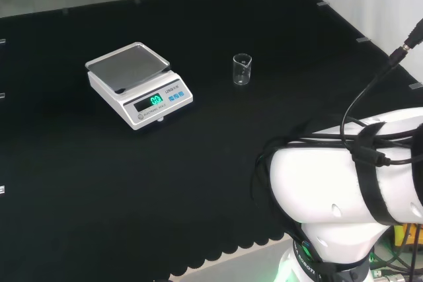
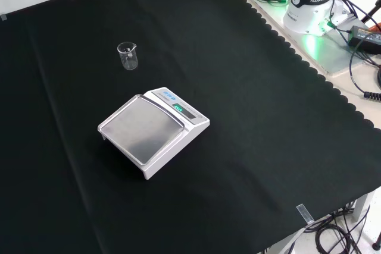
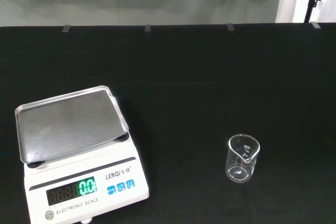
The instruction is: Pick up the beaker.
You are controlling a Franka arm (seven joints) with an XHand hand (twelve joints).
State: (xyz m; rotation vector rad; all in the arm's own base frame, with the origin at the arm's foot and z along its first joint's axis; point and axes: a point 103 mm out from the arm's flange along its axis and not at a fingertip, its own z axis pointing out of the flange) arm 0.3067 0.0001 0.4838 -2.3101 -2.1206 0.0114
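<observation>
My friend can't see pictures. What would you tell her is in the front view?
A small clear glass beaker stands upright and empty on a black cloth. Nearer the camera, apart from it, sits a white electronic scale with a bare metal pan and a lit display. The arm's white base and cables are at the top right.

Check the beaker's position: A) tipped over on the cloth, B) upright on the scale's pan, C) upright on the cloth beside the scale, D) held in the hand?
C: the beaker stands upright on the black cloth, apart from the scale, whose pan is bare.
</observation>
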